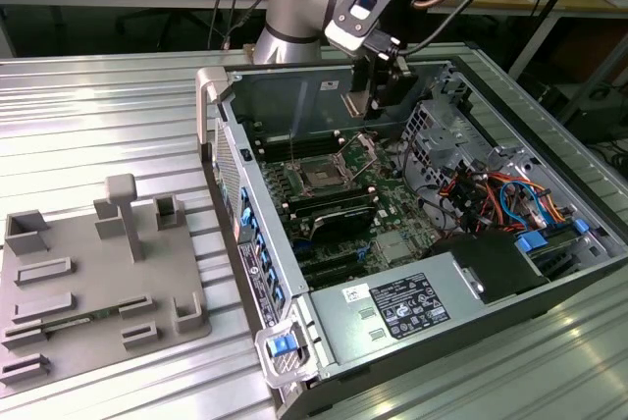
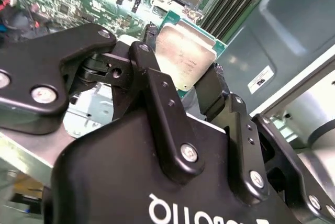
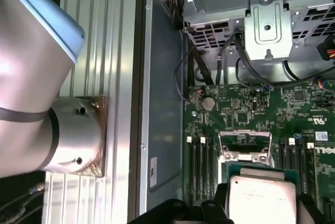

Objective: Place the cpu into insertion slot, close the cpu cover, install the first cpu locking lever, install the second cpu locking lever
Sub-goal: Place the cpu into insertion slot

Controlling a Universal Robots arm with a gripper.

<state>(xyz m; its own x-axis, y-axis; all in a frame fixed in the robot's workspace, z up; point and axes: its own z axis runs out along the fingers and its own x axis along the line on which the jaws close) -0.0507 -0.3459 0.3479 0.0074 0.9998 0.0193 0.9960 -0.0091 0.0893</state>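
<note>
Exterior view: open computer case lying on a ribbed metal table, with a grey fixture plate beside the case wall at the exterior view's left. Over the case's far wall, the arm, with the gripper hanging above the motherboard, clear of it. Lower down on the board, the insertion slot, dark and uncovered, between two banks of memory slots. At the slot's edge nearest the drive cage, the cpu cover, tilted up and open.

Second wrist view: black fingers pinching the cpu by two opposite edges, silver top showing, held in the air above the board. Beyond the cpu, the bare slot, not yet filled.

First wrist view: the cpu at the fingertips, just beside the raised cover, apart from the board.
</note>
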